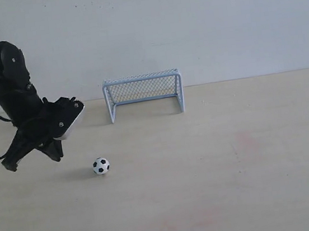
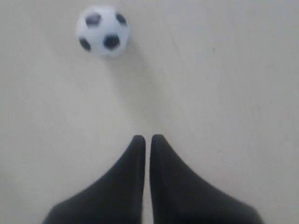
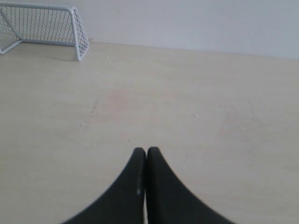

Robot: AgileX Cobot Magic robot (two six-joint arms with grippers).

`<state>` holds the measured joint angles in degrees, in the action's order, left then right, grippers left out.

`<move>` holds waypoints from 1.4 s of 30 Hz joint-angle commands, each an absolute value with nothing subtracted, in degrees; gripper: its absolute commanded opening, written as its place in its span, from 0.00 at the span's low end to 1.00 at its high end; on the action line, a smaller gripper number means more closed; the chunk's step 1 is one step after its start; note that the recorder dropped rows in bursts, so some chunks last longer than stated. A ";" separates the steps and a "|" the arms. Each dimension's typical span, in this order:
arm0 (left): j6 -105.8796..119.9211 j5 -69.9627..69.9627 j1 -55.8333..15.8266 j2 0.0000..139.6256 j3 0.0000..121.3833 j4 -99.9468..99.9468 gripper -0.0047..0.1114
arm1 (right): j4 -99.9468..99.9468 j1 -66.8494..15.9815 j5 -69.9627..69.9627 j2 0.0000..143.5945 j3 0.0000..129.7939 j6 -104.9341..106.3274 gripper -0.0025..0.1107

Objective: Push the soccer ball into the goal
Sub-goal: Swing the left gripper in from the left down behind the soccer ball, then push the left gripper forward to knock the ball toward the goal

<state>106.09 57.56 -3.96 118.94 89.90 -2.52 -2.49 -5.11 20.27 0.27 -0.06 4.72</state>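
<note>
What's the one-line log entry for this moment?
left gripper shut, apart from soccer ball | soccer ball outside goal | right gripper shut

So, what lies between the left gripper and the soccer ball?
Only bare table between left gripper and soccer ball, as the left wrist view shows.

The black, multi-jointed left arm (image 1: 6,77) enters the exterior view at ten o'clock and folds downward, its wrist slanting toward five o'clock. The black two-fingered left gripper (image 2: 147,139) has its tapered fingers drawn together with only a hairline slit between them, holding nothing. The black two-fingered right gripper (image 3: 146,150) likewise has its fingers pressed tip to tip and is empty.
</note>
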 commanded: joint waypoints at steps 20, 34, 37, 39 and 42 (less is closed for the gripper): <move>111.59 58.19 -10.02 124.38 90.13 1.08 0.08 | -2.60 -5.17 20.04 0.00 0.00 4.84 0.02; 104.30 59.84 -11.56 124.38 90.13 -1.48 0.08 | -2.60 -5.17 20.04 0.00 0.00 4.84 0.02; 104.56 60.24 -11.56 124.38 90.03 -1.18 0.08 | -2.60 -5.17 20.04 0.00 0.00 4.84 0.02; 104.56 60.40 -11.56 124.50 89.39 -0.90 0.08 | -2.60 -5.17 20.04 0.00 0.00 4.84 0.02; 104.56 57.95 -11.56 126.08 88.81 -1.00 0.08 | -2.60 -5.17 20.04 0.00 0.00 4.84 0.02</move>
<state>105.04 59.37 -11.25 124.80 89.14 -0.87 -2.49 -5.11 20.27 0.27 -0.06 4.72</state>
